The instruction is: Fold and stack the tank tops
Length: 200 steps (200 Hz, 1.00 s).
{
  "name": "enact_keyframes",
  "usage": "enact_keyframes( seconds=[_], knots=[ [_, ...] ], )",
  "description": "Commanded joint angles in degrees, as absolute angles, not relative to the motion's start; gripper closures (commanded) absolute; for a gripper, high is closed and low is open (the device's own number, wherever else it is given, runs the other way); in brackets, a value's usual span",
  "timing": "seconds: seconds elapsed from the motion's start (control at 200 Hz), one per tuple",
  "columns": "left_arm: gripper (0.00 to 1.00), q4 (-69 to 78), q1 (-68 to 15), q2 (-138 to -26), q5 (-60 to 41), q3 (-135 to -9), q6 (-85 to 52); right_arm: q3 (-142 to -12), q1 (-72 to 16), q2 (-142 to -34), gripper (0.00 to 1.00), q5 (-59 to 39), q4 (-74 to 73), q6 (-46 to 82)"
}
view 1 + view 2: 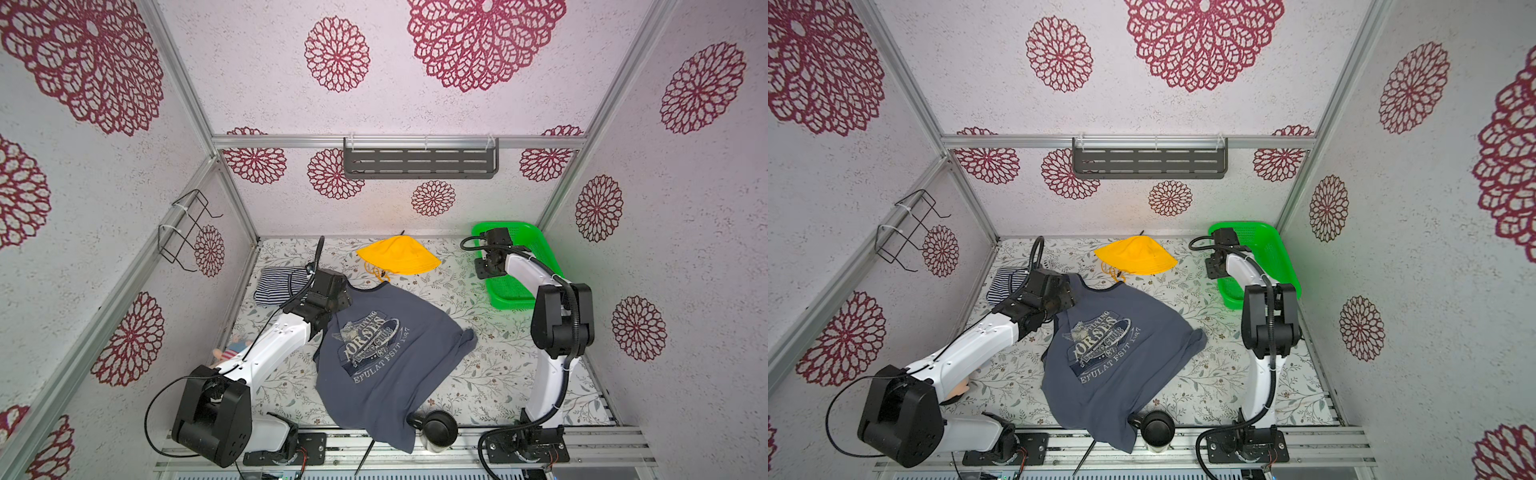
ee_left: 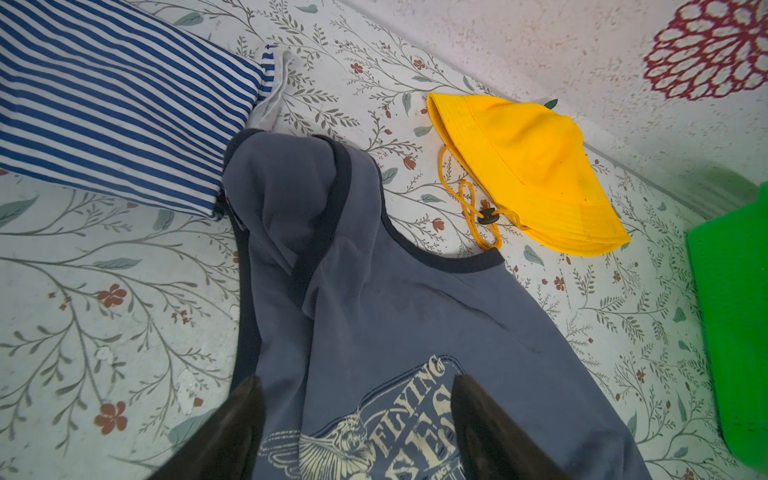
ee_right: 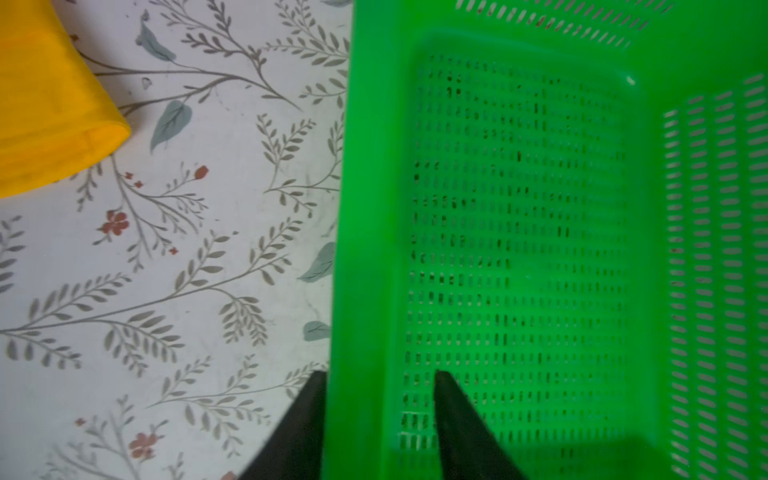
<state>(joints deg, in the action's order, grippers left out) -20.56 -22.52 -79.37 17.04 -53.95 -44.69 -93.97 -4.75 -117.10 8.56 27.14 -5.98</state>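
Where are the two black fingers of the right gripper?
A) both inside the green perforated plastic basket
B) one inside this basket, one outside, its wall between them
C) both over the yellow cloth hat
B: the right gripper straddles the wall of the green perforated plastic basket, one finger over its floor, one over the floral-print table.

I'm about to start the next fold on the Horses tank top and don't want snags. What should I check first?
1. Left gripper open: ok, jaws apart above the Horses tank top.
2. Right gripper clear: not ok, open jaws astride the green basket's wall.
3. Tank top flat: not ok, strap folded over, hem overhanging the table's front edge.
4. Yellow hat clear: not ok, its cord reaches the neckline.
5. Striped tank top folded: ok, far left.
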Motion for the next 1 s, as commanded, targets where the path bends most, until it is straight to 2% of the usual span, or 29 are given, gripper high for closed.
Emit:
enact_keyframes(
  seconds=[0.0,0.04,0.09,0.135,0.3,0.415,0.646,0.791,0.996],
  knots=[
    [0.25,-20.9,-22.7,-80.2,16.8,-55.7,-44.9,-96.2,-4.2,-112.9,0.23,5.6,26.5,-8.3],
    [0.25,-20.9,-22.7,-80.5,16.6,-56.0,-44.8,-95.9,-4.3,-111.1,0.17,4.6,26.9,-7.7],
    [0.23,-21.2,-22.8,-81.4,16.3,-56.4,-44.5,-96.0,-4.6,-107.9,0.07,2.9,28.4,-6.1],
    [0.2,-21.9,-22.8,-82.5,16.4,-57.3,-43.8,-95.4,-5.2,-104.4,0.02,1.9,29.9,-3.9],
    [0.08,-24.4,-22.2,-91.8,17.4,-64.9,-37.4,-85.0,-12.0,-89.9,0.01,2.4,36.3,5.6],
    [0.07,-25.5,-21.7,-99.7,15.3,-72.5,-34.0,-73.8,-17.7,-80.6,0.07,5.1,39.3,13.1],
    [0.05,-27.8,-23.9,-111.0,6.3,-84.7,-26.7,-51.9,-22.7,-65.9,0.24,2.5,38.4,29.8],
    [0.03,-31.1,-25.3,-118.1,4.1,-89.8,-25.0,-44.1,-24.0,-64.8,0.27,-0.8,35.3,34.1],
    [0.02,-33.2,-27.0,-124.8,4.0,-93.9,-26.1,-39.9,-25.5,-66.5,0.28,-1.1,29.8,36.1]
  ],
)
